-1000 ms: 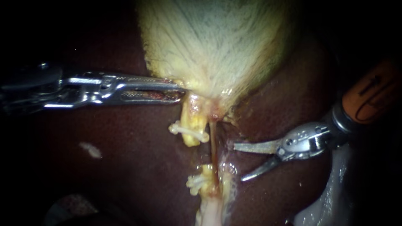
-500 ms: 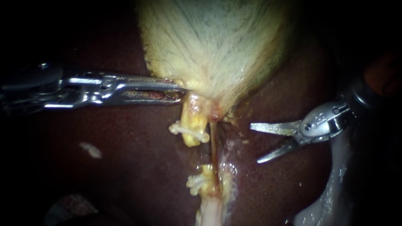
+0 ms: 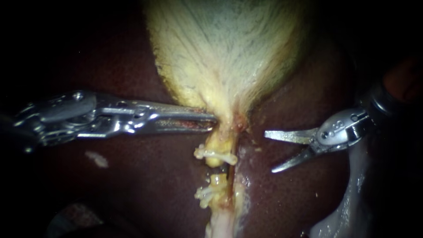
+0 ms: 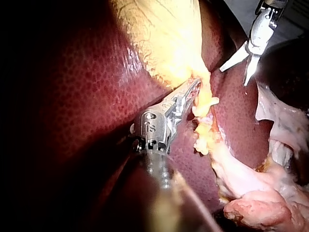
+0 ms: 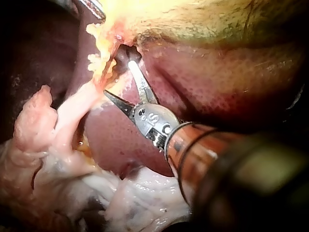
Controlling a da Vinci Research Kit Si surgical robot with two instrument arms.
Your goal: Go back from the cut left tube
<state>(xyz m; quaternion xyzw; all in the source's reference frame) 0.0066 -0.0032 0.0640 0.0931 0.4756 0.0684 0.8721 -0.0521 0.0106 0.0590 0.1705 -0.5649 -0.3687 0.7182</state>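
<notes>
Our left instrument (image 3: 210, 122) comes in from 9 o'clock in the endoscope view. Its jaws are clamped on the narrow lower end of the gallbladder (image 3: 220, 57), which fans out pale and yellow toward 12 o'clock. The dark liver (image 3: 145, 185) lies all around it.

The cut left tube (image 3: 214, 144) hangs just below that grip, near the centre. Its yellow upper stump carries the upper clip (image 3: 214, 155). A short gap toward 6 o'clock separates it from the lower stump, which carries the lower clip (image 3: 206, 192). A thin reddish tube (image 3: 230, 176) runs unbroken along the 3 o'clock side of both stumps.

Our right instrument (image 3: 270, 152) enters from 3 o'clock. Its jaws stand apart and hold nothing. They point toward the centre and sit clear of both stumps, over bare liver.

In the left wrist view, the left instrument (image 4: 195, 88) grips the yellow tissue, the clipped stumps lie just beside its jaws, and the right instrument (image 4: 234, 76) hangs open well ahead.

In the right wrist view, the right instrument (image 5: 118, 77) shows spread jaws, with the yellow stumps just ahead of them.
</notes>
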